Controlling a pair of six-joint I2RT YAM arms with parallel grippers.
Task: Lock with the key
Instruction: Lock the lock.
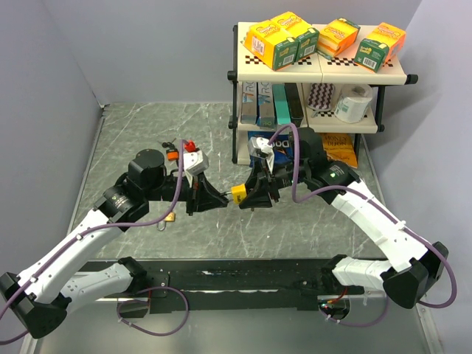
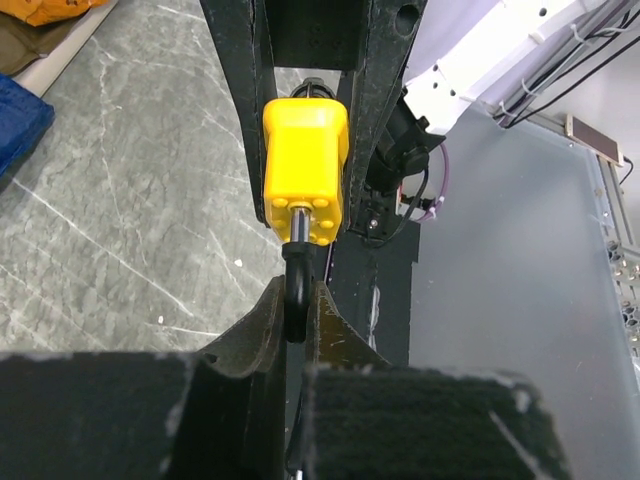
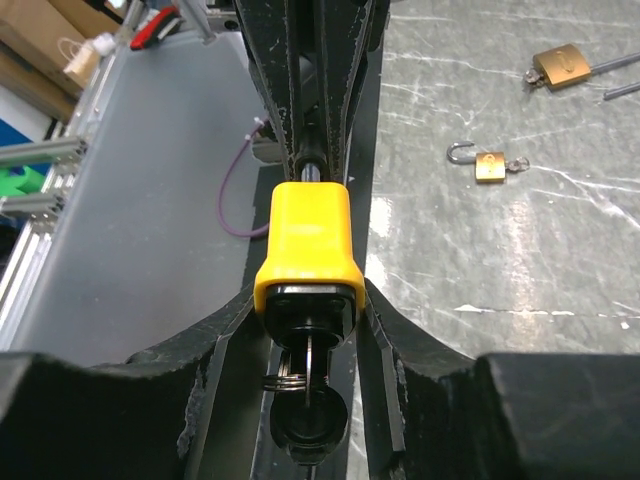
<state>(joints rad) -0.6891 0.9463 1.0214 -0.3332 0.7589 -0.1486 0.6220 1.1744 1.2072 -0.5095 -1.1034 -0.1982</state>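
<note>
A yellow padlock [image 1: 238, 194] hangs in the air between my two grippers, above the middle of the table. My left gripper [image 1: 221, 198] is shut on its dark shackle [image 2: 297, 290], and the yellow body [image 2: 305, 165] points away from it. My right gripper [image 3: 312, 295] comes from the opposite side, with its fingers pressed against both sides of the padlock's keyhole end [image 3: 310, 235]. The black-headed key [image 3: 312, 405] sits in the keyhole with a small wire ring on it, lying between the right fingers and untouched by them.
An open brass padlock [image 3: 490, 165] and a second brass padlock [image 3: 562, 65] lie on the marble table to the left. Small red and orange items [image 1: 188, 147] lie behind the left arm. A shelf unit [image 1: 317, 66] with boxes stands at the back right.
</note>
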